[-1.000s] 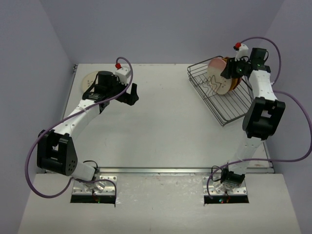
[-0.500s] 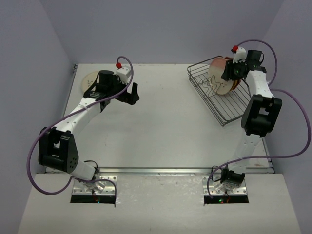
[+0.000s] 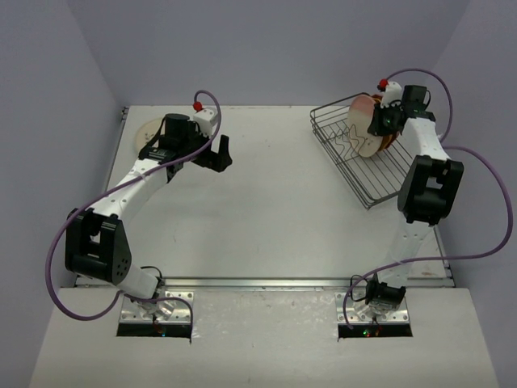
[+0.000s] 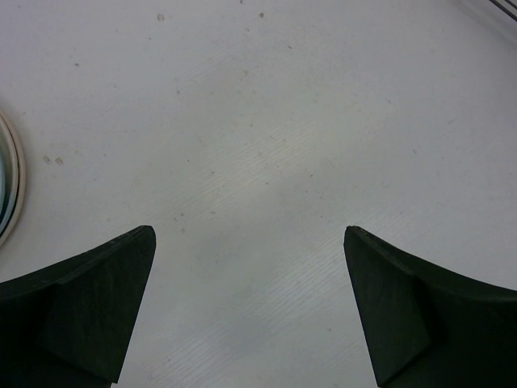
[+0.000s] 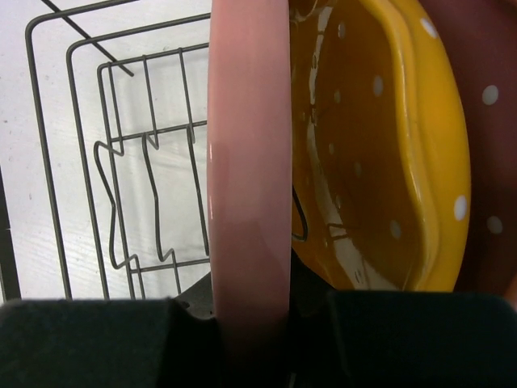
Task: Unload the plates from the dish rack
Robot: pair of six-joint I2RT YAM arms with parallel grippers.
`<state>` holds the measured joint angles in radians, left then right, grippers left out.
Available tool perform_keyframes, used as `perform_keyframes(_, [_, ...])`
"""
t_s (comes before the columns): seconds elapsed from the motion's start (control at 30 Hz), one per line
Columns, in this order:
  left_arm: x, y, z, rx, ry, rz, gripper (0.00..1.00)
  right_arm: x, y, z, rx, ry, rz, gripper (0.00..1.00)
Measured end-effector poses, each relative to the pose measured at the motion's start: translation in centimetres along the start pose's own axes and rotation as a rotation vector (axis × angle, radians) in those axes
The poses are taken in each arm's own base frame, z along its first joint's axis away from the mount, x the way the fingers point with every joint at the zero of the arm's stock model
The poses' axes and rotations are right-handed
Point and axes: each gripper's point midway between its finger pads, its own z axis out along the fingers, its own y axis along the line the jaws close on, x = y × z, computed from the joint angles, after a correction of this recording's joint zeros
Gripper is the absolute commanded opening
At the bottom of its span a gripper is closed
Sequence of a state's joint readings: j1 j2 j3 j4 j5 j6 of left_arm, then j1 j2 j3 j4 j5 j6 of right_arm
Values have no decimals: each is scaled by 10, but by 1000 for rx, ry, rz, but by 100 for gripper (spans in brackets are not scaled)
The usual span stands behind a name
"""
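The dish rack (image 3: 373, 174), of dark wire, stands at the back right of the table and holds three upright plates. My right gripper (image 3: 378, 121) reaches into it from above. In the right wrist view its jaws (image 5: 250, 307) are shut on the pink rim of the cream plate with the pink segment (image 5: 249, 145), which also shows in the top view (image 3: 360, 129). Behind it stand the yellow-orange plate (image 5: 380, 145) and the pink plate with white dots (image 5: 489, 121). A cream plate (image 3: 144, 132) lies flat at the back left. My left gripper (image 3: 220, 153) is open and empty over bare table, to the right of that plate.
The rack's upright dividers (image 5: 129, 178) stand free to the left of the gripped plate. The edge of the flat cream plate (image 4: 8, 186) shows at the left of the left wrist view. Purple walls close in the table at the back and sides.
My right wrist has shifted a little down over the rack, staying at the plates. My left gripper has hardly moved, staying to the right of the flat plate.
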<state>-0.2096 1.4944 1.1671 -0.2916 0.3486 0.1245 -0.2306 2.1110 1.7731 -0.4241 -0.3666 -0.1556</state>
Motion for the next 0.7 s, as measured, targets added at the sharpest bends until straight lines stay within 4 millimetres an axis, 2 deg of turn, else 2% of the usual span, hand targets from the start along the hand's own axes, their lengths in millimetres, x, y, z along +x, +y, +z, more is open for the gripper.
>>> perform_keyframes(0.1, [0,0,0,-2,1,-3,100,-1,3,-9,13,5,-12,0])
perform_keyframes(0.23, [-1,3,-1,-17,-1,-6,100,-4,9,-37,30,3,-37,0])
perform_keyframes(0.3, [-1,4,-1,-24,0,-13,100,-13,10,-54,38,-14,-54,0])
perform_keyframes(0.43, [-3,5,-3,-29,-10,-37,100,-42,20,-90,40,-93,-103,0])
perform_keyframes(0.53, [-10,4,-7,-24,-32,-48,100,-69,45,-117,-40,-166,-129,0])
perform_keyframes(0.7, [-31,-11,-21,45,-110,-45,99,-111,105,-161,-244,-287,-185,0])
